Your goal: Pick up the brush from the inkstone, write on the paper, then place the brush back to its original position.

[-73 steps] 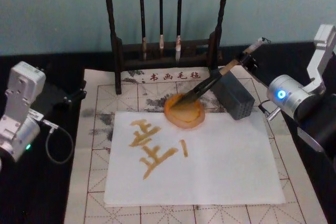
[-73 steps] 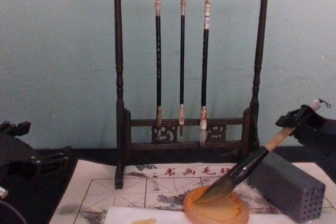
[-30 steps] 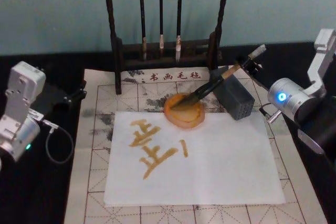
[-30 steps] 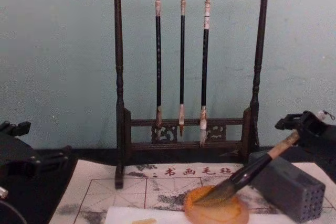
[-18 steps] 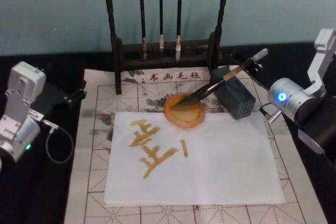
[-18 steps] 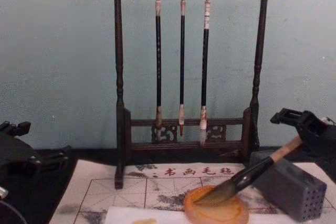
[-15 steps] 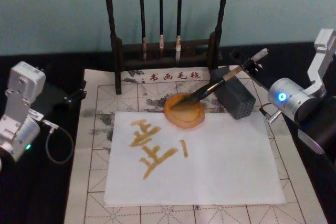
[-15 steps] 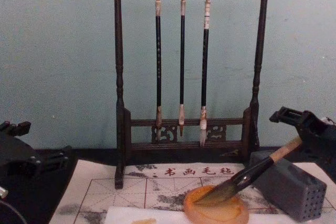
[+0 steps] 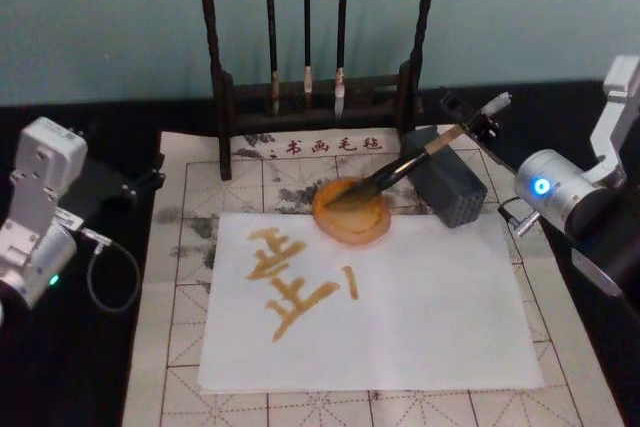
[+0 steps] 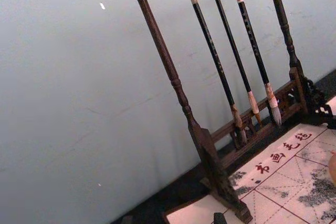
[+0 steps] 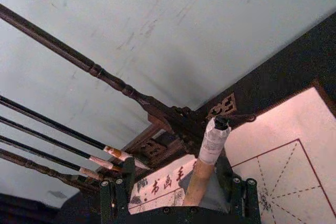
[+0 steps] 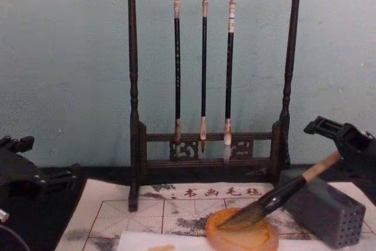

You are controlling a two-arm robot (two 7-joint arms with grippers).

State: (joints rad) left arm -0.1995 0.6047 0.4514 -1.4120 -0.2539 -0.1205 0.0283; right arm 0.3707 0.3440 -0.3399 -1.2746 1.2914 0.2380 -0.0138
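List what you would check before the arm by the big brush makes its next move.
1. Writing done: amber strokes are on the paper. Ok.
2. The brush has its tuft in the inkstone. Ok.
3. The handle is propped: it lies across the grey block. Ok.
4. Right gripper open: its fingers stand apart on either side of the handle. Ok.
5. Handle free of both fingers, so that pulling away would not drag it. Cannot tell.
6. Left gripper out of the way: it sits at the mat's left edge. Ok.
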